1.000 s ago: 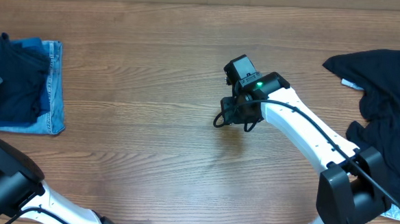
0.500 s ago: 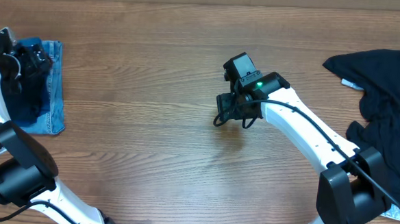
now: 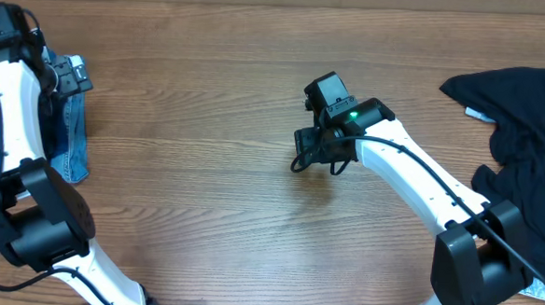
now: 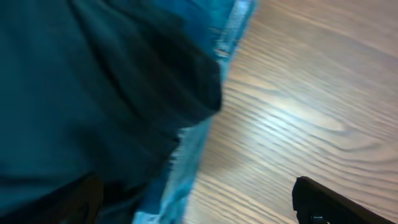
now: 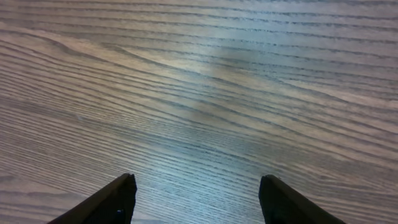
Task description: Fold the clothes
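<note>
judging from how things lie, the task is partly done. at the left edge of the table (image 3: pixel 206 168) there is a neat stack (image 3: pixel 73 133): a dark navy garment (image 4: pixel 93 81) lies flat on top of light-blue denim (image 4: pixel 193 143), and the frayed denim edge shows out beside it. this part looks finished. at the right edge lies a dark heap (image 3: pixel 534 148) of cloth, crumpled and spread with no order, a small white label (image 3: pixel 477 114) showing near its upper side. this heap is not yet folded, so i think at least one garment is left; how many pieces are in it i cannot tell.

the left gripper (image 3: pixel 69 75) hangs over the upper right corner of the stack with its fingers wide apart, and no cloth is pinched between them. the right gripper (image 5: pixel 196 193) is over the middle of the table, well apart from both the stack and the heap; its fingers are spread, and only bare wood is between them.

the surface is brown wood with a clear grain, smooth and a little shiny. between stack and heap i see only the arms. of the room nothing shows.
</note>
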